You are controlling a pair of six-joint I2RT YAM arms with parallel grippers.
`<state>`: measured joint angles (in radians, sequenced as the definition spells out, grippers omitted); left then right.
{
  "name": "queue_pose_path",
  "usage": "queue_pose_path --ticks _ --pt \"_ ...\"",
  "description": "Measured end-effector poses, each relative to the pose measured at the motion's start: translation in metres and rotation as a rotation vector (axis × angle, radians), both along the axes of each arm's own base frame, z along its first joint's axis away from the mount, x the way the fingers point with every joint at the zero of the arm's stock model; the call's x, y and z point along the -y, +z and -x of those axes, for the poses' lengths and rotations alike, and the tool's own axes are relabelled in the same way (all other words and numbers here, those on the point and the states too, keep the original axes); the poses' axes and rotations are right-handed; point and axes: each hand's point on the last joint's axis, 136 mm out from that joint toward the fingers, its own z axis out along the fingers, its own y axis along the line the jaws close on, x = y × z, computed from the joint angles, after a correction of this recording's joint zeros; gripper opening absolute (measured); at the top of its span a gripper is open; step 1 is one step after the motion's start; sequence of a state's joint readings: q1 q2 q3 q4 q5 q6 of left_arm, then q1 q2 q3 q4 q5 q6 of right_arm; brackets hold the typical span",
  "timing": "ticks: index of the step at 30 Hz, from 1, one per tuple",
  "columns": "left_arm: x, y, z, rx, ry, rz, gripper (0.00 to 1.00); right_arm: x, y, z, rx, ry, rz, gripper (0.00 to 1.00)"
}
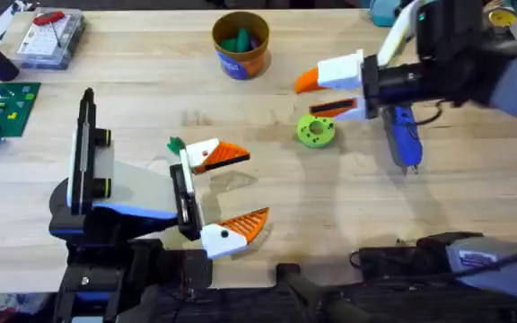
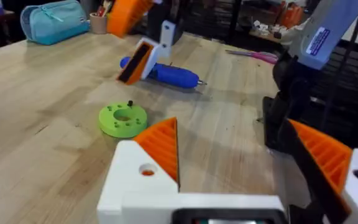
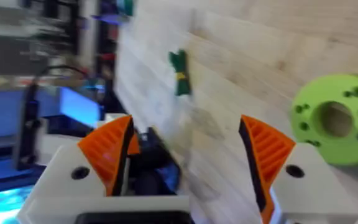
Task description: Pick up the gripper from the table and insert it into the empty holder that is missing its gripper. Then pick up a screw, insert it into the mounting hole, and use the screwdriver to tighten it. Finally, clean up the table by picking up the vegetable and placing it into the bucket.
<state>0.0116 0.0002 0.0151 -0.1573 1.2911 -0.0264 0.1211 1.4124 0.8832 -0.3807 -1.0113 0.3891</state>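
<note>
The white-and-orange gripper finger [image 1: 215,155] [image 2: 145,168] sits at one end of the black holder bar [image 1: 184,193], opposite the matching finger with a black dot [image 1: 232,229]. A round hole shows in its white base. My left gripper [image 1: 254,187] [image 2: 232,124] stands open with nothing in it. My right gripper [image 1: 308,97] [image 3: 187,121] hovers open and unloaded just above and beside the lime-green screw disc [image 1: 315,130] [image 2: 123,118] [image 3: 334,118]. The blue screwdriver [image 1: 404,135] [image 2: 166,73] lies on the table under the right arm. Far back stands the tan-orange bucket [image 1: 240,43].
A small green piece [image 1: 176,144] [image 3: 179,71] lies by the left fingers. A tall black plate with yellow-ringed knobs [image 1: 83,152] stands at the left. A clear parts box [image 1: 50,36] and a green board [image 1: 3,108] occupy the far left. A teal pouch [image 2: 51,20] lies farther off.
</note>
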Motion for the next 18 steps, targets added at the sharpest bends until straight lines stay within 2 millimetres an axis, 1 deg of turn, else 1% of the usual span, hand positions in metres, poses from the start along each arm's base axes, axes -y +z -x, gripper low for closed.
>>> queue_pose_path --ticks 3,6,8,14,16,18 --pt "0.0 0.0 0.0 0.001 0.0 0.0 0.99 0.015 0.007 0.009 0.008 0.02 0.17 0.996" --pt "0.0 0.0 0.0 0.001 0.0 0.0 0.99 0.031 0.026 0.009 0.078 0.048 0.341 0.996" --pt "0.0 0.0 0.0 0.001 0.0 0.0 0.99 0.043 0.043 0.004 0.145 0.051 0.442 0.996" --pt "0.0 0.0 0.0 0.0 0.0 0.0 0.99 0.075 0.082 -0.002 0.288 0.004 0.664 0.996" --pt "0.0 0.0 0.0 0.0 0.0 0.0 0.99 0.085 0.088 0.0 0.31 -0.015 0.724 0.996" --pt "0.0 0.0 0.0 0.001 0.0 0.0 0.99 0.096 0.089 0.006 0.309 -0.027 0.784 0.997"
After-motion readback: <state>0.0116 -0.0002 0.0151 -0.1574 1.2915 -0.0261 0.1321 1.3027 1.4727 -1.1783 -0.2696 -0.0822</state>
